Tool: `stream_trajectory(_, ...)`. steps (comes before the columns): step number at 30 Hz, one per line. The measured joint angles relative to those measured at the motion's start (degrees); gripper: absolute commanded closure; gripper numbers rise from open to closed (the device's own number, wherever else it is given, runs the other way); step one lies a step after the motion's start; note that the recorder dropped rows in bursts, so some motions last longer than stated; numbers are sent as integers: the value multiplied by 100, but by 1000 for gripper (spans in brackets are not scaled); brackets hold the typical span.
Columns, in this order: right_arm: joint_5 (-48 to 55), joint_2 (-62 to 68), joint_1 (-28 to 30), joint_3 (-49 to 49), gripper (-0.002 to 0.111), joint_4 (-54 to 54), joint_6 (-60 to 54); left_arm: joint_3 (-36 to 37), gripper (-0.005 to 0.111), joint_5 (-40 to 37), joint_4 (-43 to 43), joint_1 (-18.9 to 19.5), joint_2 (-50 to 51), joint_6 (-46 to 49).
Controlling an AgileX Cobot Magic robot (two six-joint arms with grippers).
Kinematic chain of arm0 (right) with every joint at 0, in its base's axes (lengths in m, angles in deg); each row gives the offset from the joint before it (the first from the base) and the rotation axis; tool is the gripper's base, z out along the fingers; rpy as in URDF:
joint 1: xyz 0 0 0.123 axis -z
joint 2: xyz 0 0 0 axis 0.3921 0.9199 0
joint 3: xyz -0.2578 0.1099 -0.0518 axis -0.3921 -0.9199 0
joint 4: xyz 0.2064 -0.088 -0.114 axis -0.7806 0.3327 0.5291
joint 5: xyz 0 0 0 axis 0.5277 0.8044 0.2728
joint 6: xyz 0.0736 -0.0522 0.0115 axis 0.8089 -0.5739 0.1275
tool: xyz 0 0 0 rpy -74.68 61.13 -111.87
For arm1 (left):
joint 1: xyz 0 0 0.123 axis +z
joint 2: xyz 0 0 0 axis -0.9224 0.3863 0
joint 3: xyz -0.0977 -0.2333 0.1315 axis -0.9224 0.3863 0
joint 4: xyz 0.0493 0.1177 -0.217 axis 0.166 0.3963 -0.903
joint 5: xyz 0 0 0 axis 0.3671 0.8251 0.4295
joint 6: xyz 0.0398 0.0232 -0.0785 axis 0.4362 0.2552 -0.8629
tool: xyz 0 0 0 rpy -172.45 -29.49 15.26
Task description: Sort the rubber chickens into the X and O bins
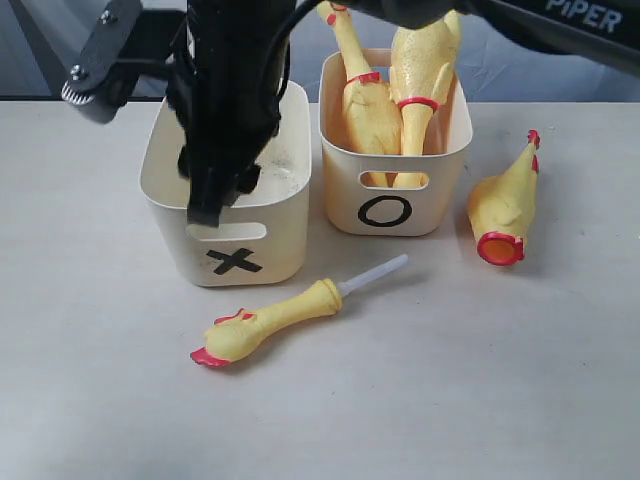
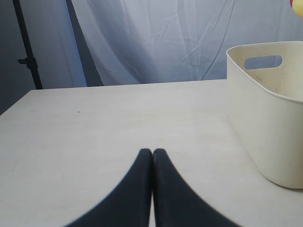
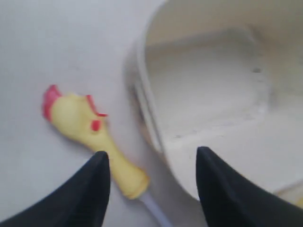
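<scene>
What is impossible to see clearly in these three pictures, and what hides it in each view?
Exterior view: the black arm covers most of the inside of the X bin.
Exterior view: the arm and the top edge hide the tops of the two chickens in the O bin.
Right wrist view: blurred; the white tube leaves the picture's edge.
Left wrist view: the cream bin is cut by the edge, its mark unseen.

The right gripper [image 3: 152, 153] hangs with its two dark fingers [image 3: 90, 189] well apart and nothing between them. Below lies a cream-white bin [image 3: 208, 90], its inside bare; no mark shows on it. Just beside its wall, on the pale table [image 3: 61, 42], rests a yellow chicken head-and-neck piece [image 3: 85, 125] with red comb, a white tube [image 3: 151, 205] at its narrow end. The picture is blurred.
</scene>
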Motion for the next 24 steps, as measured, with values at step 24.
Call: stream_trajectory(24,-2755,-35,-13,-3349,55,237,-827,0,107,0,0,0,0,0)
